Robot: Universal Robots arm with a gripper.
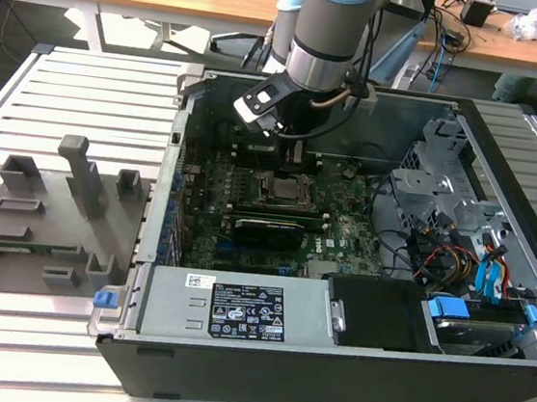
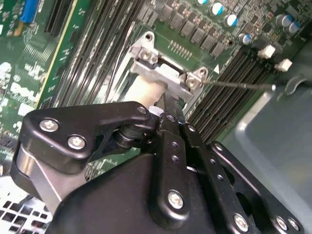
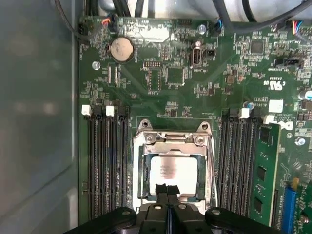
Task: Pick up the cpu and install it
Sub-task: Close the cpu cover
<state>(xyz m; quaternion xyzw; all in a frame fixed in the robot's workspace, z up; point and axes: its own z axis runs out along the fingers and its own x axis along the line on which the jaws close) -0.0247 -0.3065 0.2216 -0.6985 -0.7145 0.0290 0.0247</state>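
Cpu [image 3: 174, 171]: 1, in socket [image 3: 144, 165] | gripper [image 3: 167, 187]: 1, closed, above it

The shiny square cpu [image 3: 173, 168] lies flat in its socket [image 3: 142, 170] on the green motherboard [image 3: 161, 83]. The black tool [image 3: 167, 191] is over the cpu's edge, with its two fingers pressed together. Long black memory slots [image 3: 105, 165] run along both sides of the socket. A round battery [image 3: 121, 49] sits well apart from them.

cpu [image 3: 173, 170]: 1 | motherboard [image 3: 170, 83]: 1 | coin battery [image 3: 121, 49]: 1 | computer case [image 1: 327, 368]: 1 | grey fixture [image 1: 43, 224]: 1 | arm [image 1: 331, 34]: 1
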